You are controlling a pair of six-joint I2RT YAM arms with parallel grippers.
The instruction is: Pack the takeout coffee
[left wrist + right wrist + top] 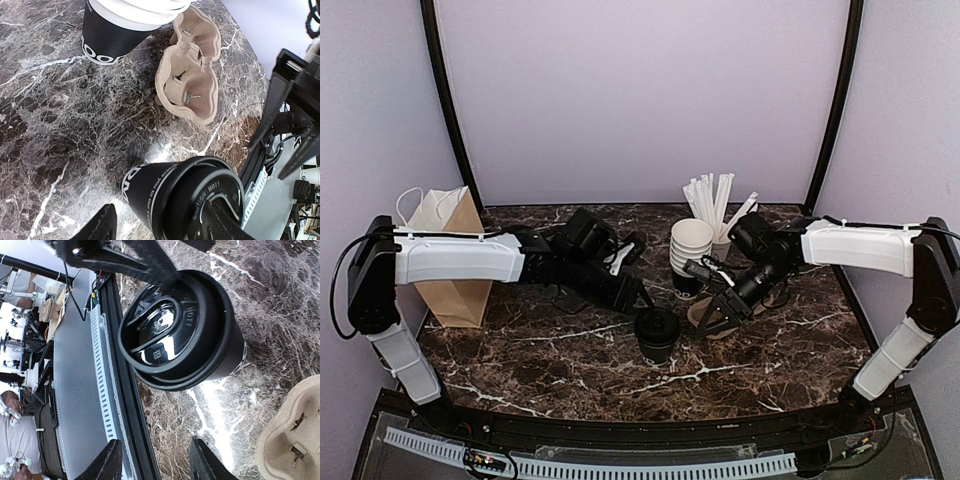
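**Top external view.** The takeout coffee (657,333) stands upright near the centre of the marble table (520,350). Its long axis is vertical, with the lid up and the base on the table. The left gripper (638,298) is at its upper-left rim. The right gripper (718,318) hovers over the cardboard carrier (697,316), just right of the cup.

**Left wrist view.** The jaws are spread but not around the cup. One finger (102,225) stands clear of the wall, with marble showing between them. The other finger overlaps the lid.

**Right wrist view.** The lid faces the camera. The jaws are partly open and hold nothing.
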